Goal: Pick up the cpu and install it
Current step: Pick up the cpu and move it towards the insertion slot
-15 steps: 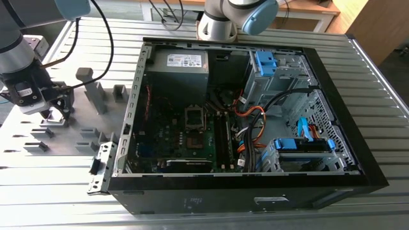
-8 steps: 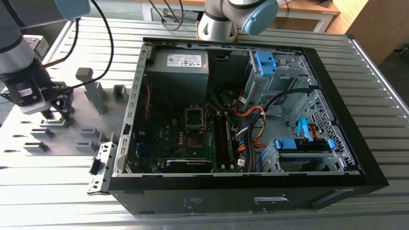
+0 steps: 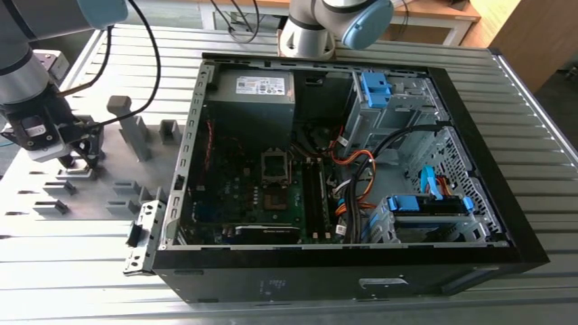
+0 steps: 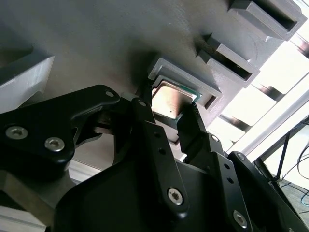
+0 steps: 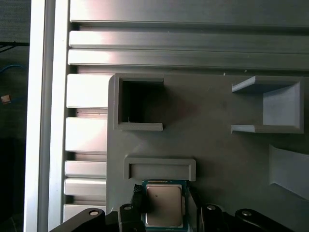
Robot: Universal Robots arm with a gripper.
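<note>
Your gripper (image 3: 80, 161) is down on the grey plate (image 3: 95, 203) at the exterior view's left, well apart from the open case (image 3: 361, 135) on the slatted table (image 3: 519, 108); the cpu (image 5: 164, 208) lies flat on that plate, metal top up, one edge butted against a raised lip (image 5: 159, 168); that lip likely squares the chip so it can be taken by its sides. In both wrist views the fingers (image 4: 149, 128) stand on two opposite edges of the cpu (image 4: 170, 98), one each side, and look pressed against them; judge it a side pinch on the chip, which keeps the pads off the top and the underside. You cannot tell whether the chip is off the plate; it looks seated or barely raised. The arm (image 3: 23, 61) reaches in from the exterior view's upper left; its wrist turns straight down over the plate, and the first wrist view looks squarely onto it, so the tool seems plumb; nothing is in the case's board (image 3: 262, 186) yet.
</note>
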